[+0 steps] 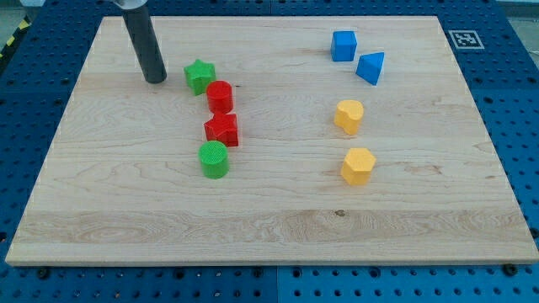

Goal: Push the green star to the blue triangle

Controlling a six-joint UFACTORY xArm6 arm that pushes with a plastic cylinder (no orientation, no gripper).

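Note:
The green star (200, 76) lies in the upper left part of the wooden board (269, 210). The blue triangle (370, 67) lies at the upper right, far from the star. My tip (155, 80) stands on the board just to the left of the green star, a small gap apart from it. The dark rod rises from the tip toward the view's top.
A red cylinder (220, 96) touches the star's lower right. Below it lie a red star (222, 130) and a green cylinder (214, 159). A blue cube (343, 45) sits left of the triangle. A yellow heart (349, 116) and a yellow hexagon (358, 166) lie below the triangle.

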